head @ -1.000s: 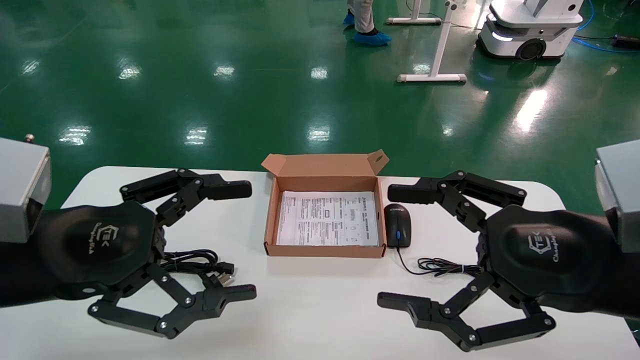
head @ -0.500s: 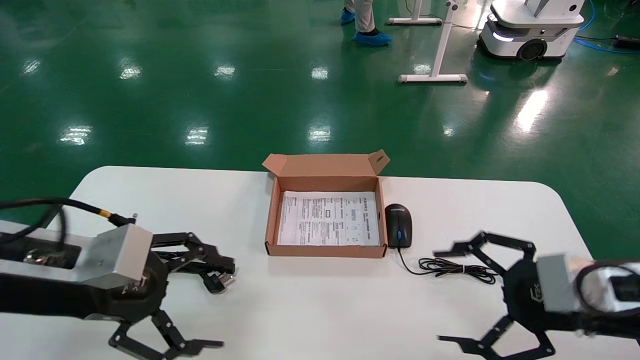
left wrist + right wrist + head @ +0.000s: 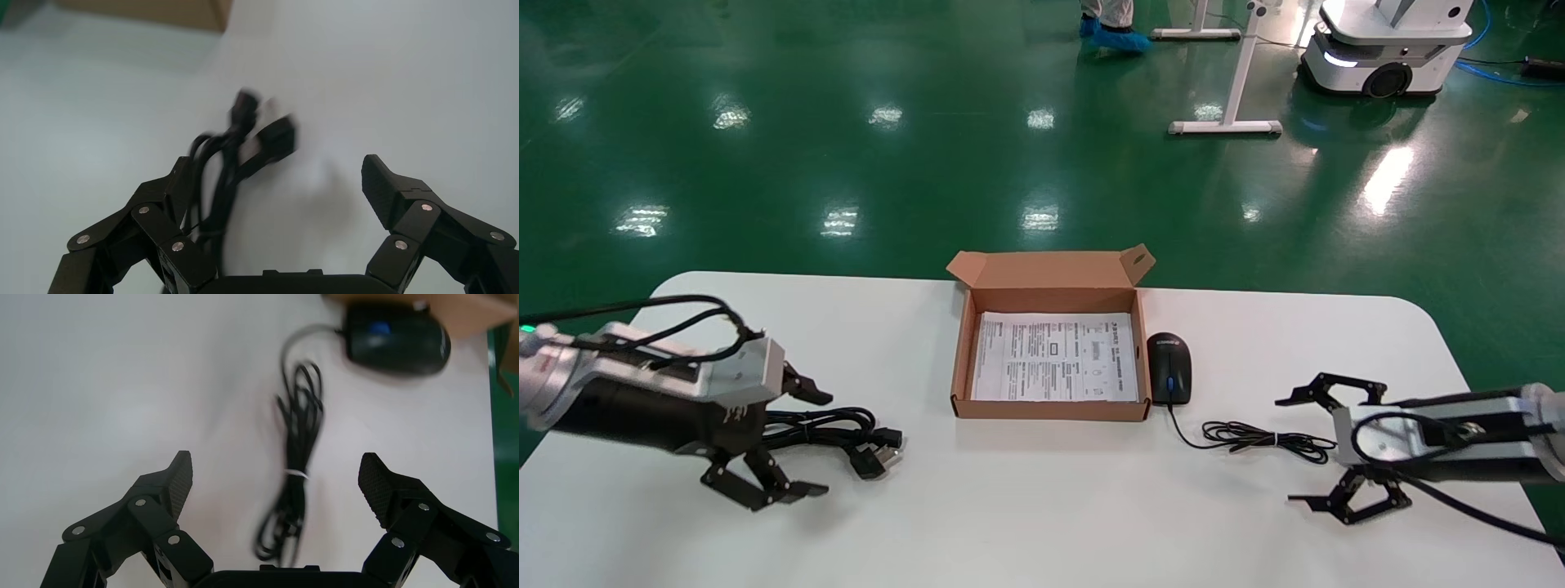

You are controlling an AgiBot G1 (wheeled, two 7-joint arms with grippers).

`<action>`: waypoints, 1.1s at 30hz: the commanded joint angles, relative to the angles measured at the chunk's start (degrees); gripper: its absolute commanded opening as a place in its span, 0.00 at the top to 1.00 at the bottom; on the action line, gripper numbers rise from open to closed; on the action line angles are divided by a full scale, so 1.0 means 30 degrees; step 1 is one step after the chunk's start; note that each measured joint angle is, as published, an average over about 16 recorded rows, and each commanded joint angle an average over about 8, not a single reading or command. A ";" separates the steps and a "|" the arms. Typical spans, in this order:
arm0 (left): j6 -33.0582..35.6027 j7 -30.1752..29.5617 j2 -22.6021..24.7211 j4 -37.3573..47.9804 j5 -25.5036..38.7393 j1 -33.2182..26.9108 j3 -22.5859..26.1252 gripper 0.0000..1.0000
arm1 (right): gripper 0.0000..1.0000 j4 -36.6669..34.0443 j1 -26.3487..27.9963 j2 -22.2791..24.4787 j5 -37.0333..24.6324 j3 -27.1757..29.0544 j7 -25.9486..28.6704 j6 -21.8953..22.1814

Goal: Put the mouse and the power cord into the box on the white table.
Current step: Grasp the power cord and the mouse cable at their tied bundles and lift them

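The white surface (image 3: 1042,506) fills the lower half of the head view, with the box (image 3: 1050,408) standing open at its centre, lid flap raised at the far side and a printed sheet (image 3: 1054,358) lying flat inside.

The left end effector (image 3: 793,445) sits low in the lower left of the head view, its arm reaching in nearly level from the left edge, the silver wrist block above and the fingers pointing toward the middle of the frame. Its fingers are spread wide apart, one above and one below the power cord (image 3: 846,433), which lies coiled on the surface to the left of the box. In the left wrist view the power cord (image 3: 235,165) runs close along one finger (image 3: 177,190); the blur there makes it hard to say whether they touch, and the other finger stands well clear.

The right end effector (image 3: 1299,449) lies in the lower right of the head view, its arm coming in level from the right edge, fingers likewise spread wide and holding nothing. The mouse (image 3: 1169,368) rests just beside the right wall of the box, its thin wire (image 3: 1267,437) trailing toward the open fingers. In the right wrist view the wire (image 3: 300,447) bundle lies between the two fingers, with the mouse (image 3: 395,346) beyond it near the box corner.
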 commanded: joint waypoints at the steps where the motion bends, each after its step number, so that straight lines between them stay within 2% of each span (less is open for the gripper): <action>1: -0.0202 0.0752 0.0695 0.1582 0.0756 -0.0554 0.0388 0.00 | 0.00 -0.1382 0.0616 -0.0655 -0.0661 -0.0262 -0.0829 0.0467; 8: -0.1462 0.2803 0.2389 0.5865 0.2118 -0.1588 0.0969 0.00 | 0.00 -0.5155 0.1988 -0.1980 -0.1376 -0.0565 -0.2570 0.1336; 14: -0.2108 0.4051 0.3167 0.8325 0.2345 -0.1729 0.1069 0.01 | 0.00 -0.7580 0.2587 -0.2647 -0.1253 -0.0455 -0.3015 0.1676; 15: -0.2180 0.4239 0.3237 0.8640 0.2338 -0.1719 0.1062 0.09 | 0.08 -0.7917 0.2648 -0.2720 -0.1197 -0.0416 -0.3003 0.1712; 16: -0.2240 0.4426 0.3299 0.8924 0.2327 -0.1713 0.1054 0.22 | 0.18 -0.8237 0.2697 -0.2779 -0.1138 -0.0374 -0.2975 0.1742; 22: -0.2442 0.5206 0.3555 1.0109 0.2324 -0.1797 0.1043 0.96 | 0.93 -0.9657 0.2884 -0.2956 -0.0920 -0.0200 -0.2716 0.1868; 23: -0.2460 0.5262 0.3586 1.0214 0.2330 -0.1818 0.1047 1.00 | 0.98 -0.9793 0.2897 -0.2963 -0.0904 -0.0184 -0.2683 0.1884; 24: -0.2476 0.5296 0.3611 1.0296 0.2338 -0.1835 0.1053 1.00 | 1.00 -0.9892 0.2909 -0.2971 -0.0897 -0.0174 -0.2662 0.1897; 33: -0.2489 0.5269 0.3582 1.0201 0.2302 -0.1847 0.1034 1.00 | 1.00 -0.9810 0.2865 -0.2937 -0.0858 -0.0159 -0.2658 0.1867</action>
